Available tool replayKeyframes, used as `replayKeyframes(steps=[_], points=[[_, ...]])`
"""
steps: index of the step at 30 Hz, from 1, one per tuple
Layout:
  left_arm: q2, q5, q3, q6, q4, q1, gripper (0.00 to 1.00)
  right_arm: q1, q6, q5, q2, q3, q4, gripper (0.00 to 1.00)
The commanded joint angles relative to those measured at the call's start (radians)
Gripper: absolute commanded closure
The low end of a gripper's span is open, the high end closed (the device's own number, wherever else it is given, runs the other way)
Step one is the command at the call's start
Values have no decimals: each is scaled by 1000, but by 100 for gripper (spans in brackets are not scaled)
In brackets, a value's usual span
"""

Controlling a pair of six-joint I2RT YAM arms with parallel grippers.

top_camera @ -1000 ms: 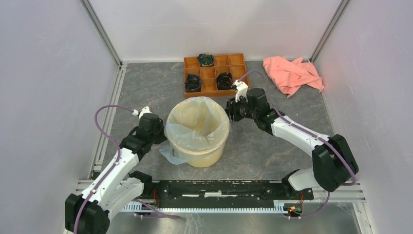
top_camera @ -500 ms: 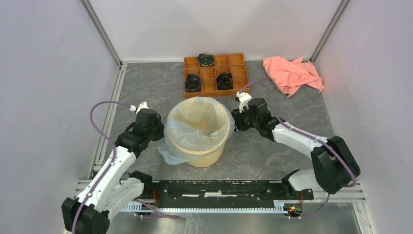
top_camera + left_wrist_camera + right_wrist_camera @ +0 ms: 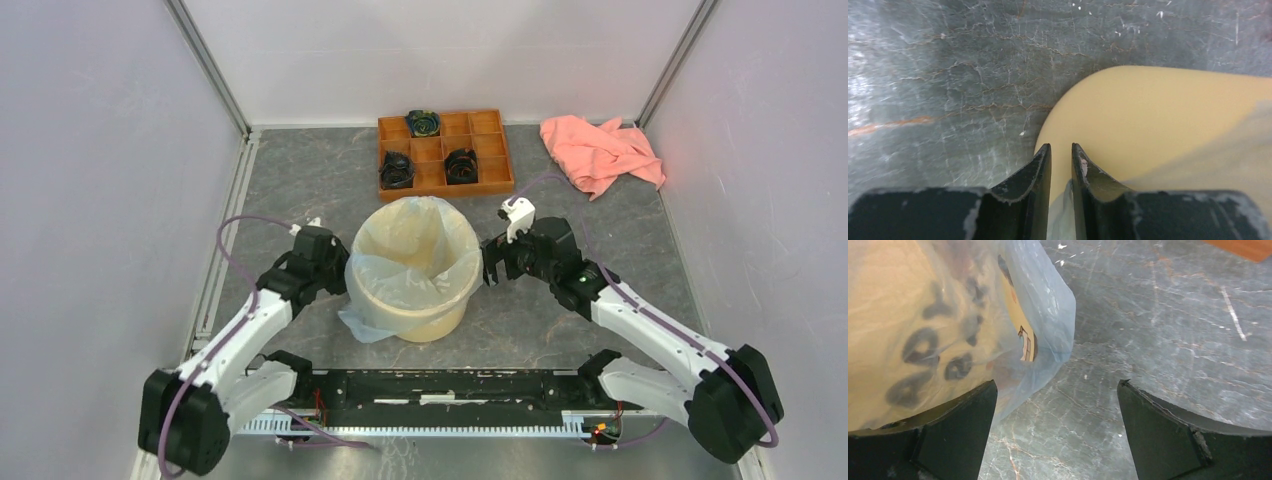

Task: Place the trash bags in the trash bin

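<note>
Right, top view first. Seeing trash bin (image 3: pixel 435 320) at frame centre on grey table (image 3: pixel 330 190), lined with trash bags (image 3: pixel 410 250): film folded out over the rim, one flap hanging at the bin's lower left. Got left gripper (image 3: pixel 342 278) hard up against the bin's left side, at the film. Got right gripper (image 3: pixel 488 267) just off the bin's right side, apart from it. Also noting wooden tray (image 3: pixel 445 150) at top centre, right behind the bin, and pink cloth (image 3: pixel 600 150) at upper right, well apart from the bin.

Left wrist view next. Showing left gripper (image 3: pixel 1061 146) parted by only a narrow slit, tips over the yellow bin wall filling the right half. Spotting a sliver of pale film low in the slit; cannot tell whether pinched or loose.

Right wrist view last. Showing right gripper (image 3: pixel 1057 383) spread wide, clamped on nothing. Finding bag film over the lettered bin wall at upper left, running down behind the left-hand finger (image 3: pixel 953 425); touching or not, cannot tell.
</note>
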Motion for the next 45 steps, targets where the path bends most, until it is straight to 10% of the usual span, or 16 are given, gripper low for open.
replayKeyframes(steps=[1, 9, 19, 34, 41, 45], points=[[149, 136, 19, -78, 231, -27, 72, 2, -11, 22, -63, 11, 15, 2], [221, -108, 239, 15, -2, -124, 67, 2, 26, 82, -166, -90, 25, 2], [-262, -185, 146, -94, -346, -124, 1, 2, 46, 169, -244, -162, 44, 15], [-484, -181, 213, -231, -602, -124, 3, 2, 38, 130, -232, -151, 39, 18], [-497, 55, -32, -289, -225, -124, 8, 1, 68, 51, -215, -173, 96, 21], [-320, 194, -159, -283, -2, -125, 28, 2, 70, 12, -191, -206, 144, 38]])
